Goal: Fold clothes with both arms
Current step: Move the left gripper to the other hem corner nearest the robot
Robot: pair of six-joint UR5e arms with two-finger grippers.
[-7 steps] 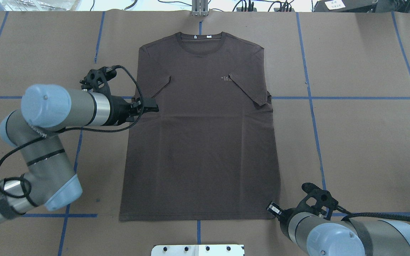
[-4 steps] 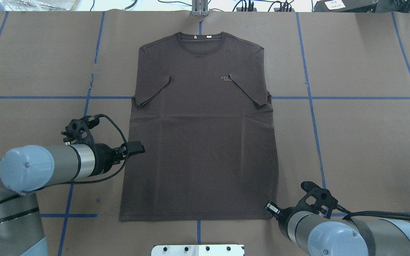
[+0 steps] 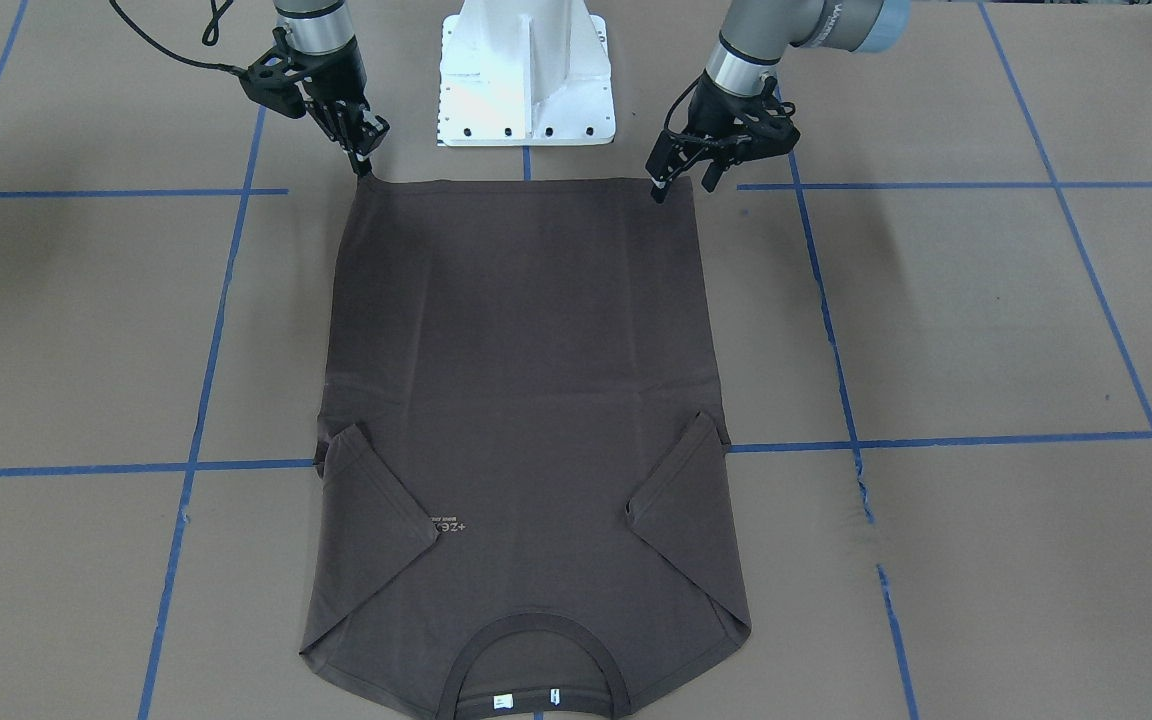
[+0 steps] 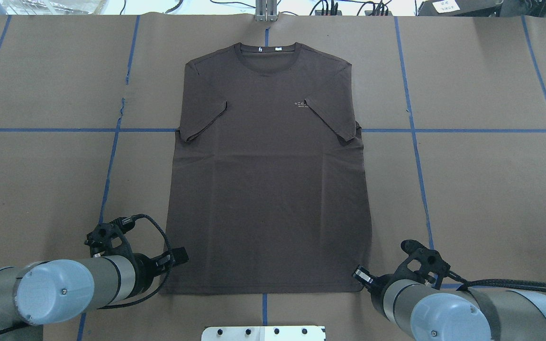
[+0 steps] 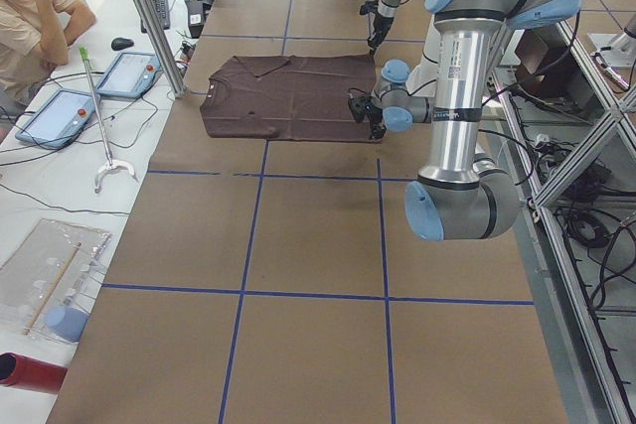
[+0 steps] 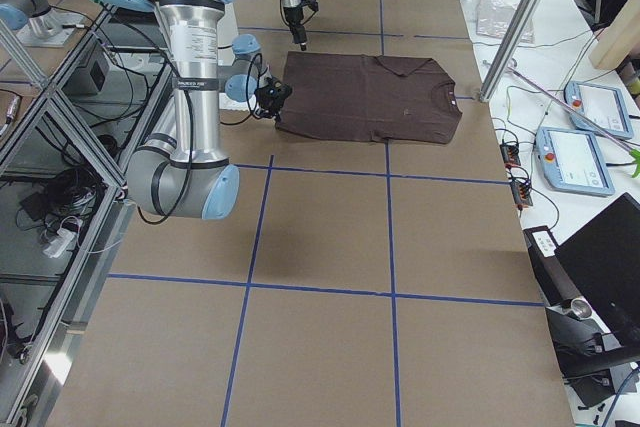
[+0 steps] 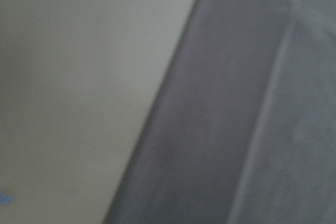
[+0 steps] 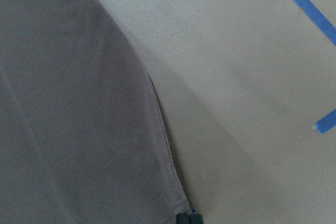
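Left tool (image 3: pixel 681 178), spread, has swept from the sleeve to a hem corner of the T-shirt (image 4: pixel 268 189) lying flat on the table (image 4: pixel 481 189), opposite the right tool (image 3: pixel 364 160) seemingly pinching the other corner, so a hem-up fold looks imminent.

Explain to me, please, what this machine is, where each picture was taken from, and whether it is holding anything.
The machine is a left arm and a right arm at a white pedestal, each ending in a two-finger gripper. One camera looks down from behind the robot, one faces it across the table, two stand at the table's ends, and one sits on each wrist. On the paper-covered table, marked with blue tape, a dark brown T-shirt lies flat, sleeves folded in, collar away from the robot. The left gripper is open at one hem corner; the right gripper looks shut at the other. The hem corner at the right one is lifted slightly; the right one pinches the cloth.
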